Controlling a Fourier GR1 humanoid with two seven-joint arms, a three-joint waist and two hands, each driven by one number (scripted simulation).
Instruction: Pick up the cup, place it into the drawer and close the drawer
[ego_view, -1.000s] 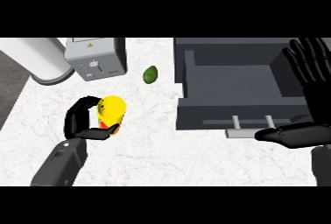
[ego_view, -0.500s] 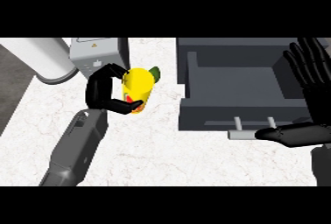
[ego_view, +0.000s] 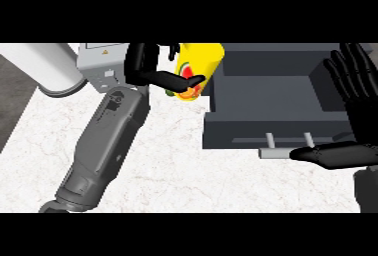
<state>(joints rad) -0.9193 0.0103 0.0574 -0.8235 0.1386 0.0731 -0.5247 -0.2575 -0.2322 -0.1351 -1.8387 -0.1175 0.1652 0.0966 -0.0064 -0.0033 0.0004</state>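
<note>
A yellow cup (ego_view: 198, 65) with red and green marks is held in the air by my left hand (ego_view: 151, 70), whose fingers and thumb curl round it. The cup hangs just left of the open grey drawer (ego_view: 221, 127), over its left wall. The drawer's inside shows nothing in it, and its handle (ego_view: 277, 150) points toward me. My right hand (ego_view: 354, 90) stands open at the drawer's right side, fingers straight up and thumb reaching out near the handle.
A grey appliance (ego_view: 100, 62) and a white cylinder (ego_view: 52, 67) stand at the back left, close behind my left arm. White marble counter (ego_view: 192, 185) spreads in front of the drawer.
My left hand has carried the cup up and to the right, from the counter's middle left to the drawer's left wall. The small green thing is now mostly hidden. The right hand has stayed put.
</note>
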